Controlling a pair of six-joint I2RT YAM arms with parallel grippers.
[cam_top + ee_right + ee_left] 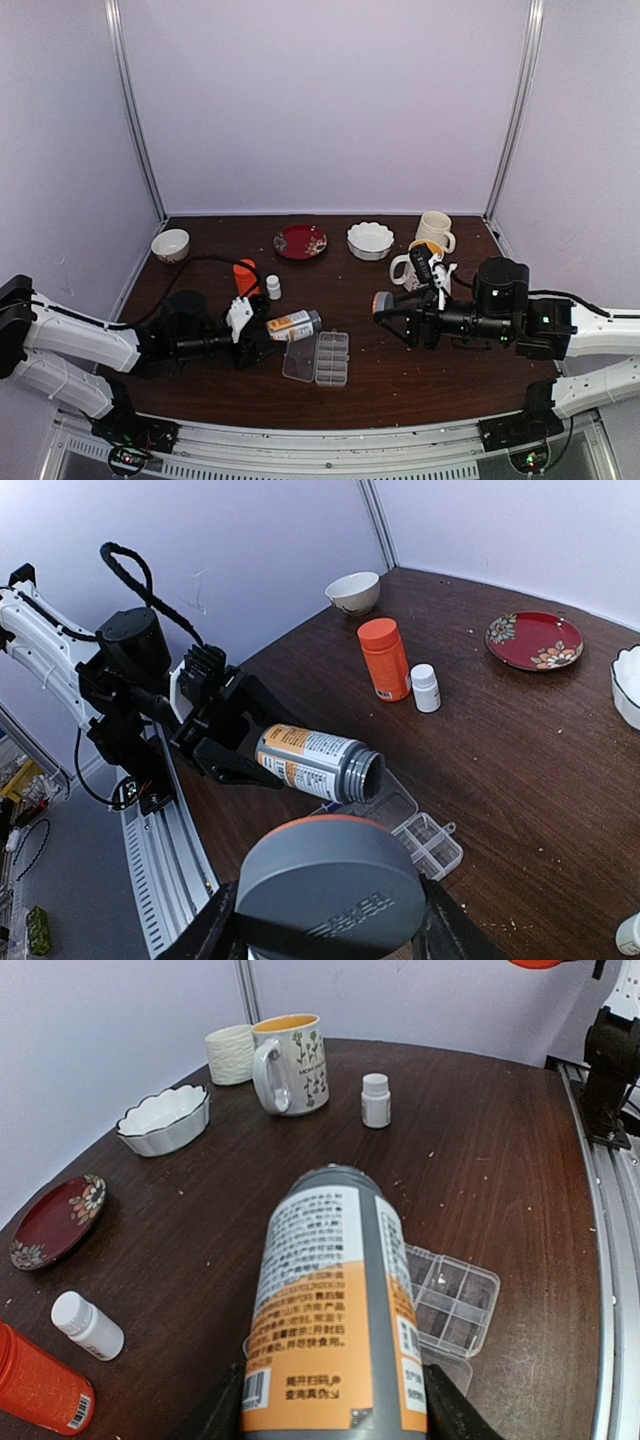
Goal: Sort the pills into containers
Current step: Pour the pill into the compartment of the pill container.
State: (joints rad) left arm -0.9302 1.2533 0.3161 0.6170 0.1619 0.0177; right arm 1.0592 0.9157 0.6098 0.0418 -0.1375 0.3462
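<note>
Now, the left claw (258, 336) is clamped on a grey pill bottle (293, 324) with an orange-and-white label. It holds the bottle by the base, tipped on its side, with the open mouth pointing toward the right arm. Straight below that mouth, flat on the dark worktop (400, 385), lies the clear pill box (331, 358). Its hinged lid (298, 362) is folded open on the left arm's side and its two rows of square cells face up. In the left wrist view, a couple of pale specks (437, 1280) sit in one cell; whether they are pills I cannot tell.

Over on the other side, the right claw (384, 304) is closed around a round grey cap (330, 882) with an orange rim. It holds the cap in the air, well apart from the box.

Farther out, behind the left claw, stand an orange bottle (245, 277) and a small white bottle (273, 287), both upright and just beside each other. Along the back of the worktop sit a small bowl (170, 244), a red plate (300, 242), a white scalloped dish (370, 240) and a cream mug (434, 230). A patterned mug (408, 268) stands behind the right claw.
</note>
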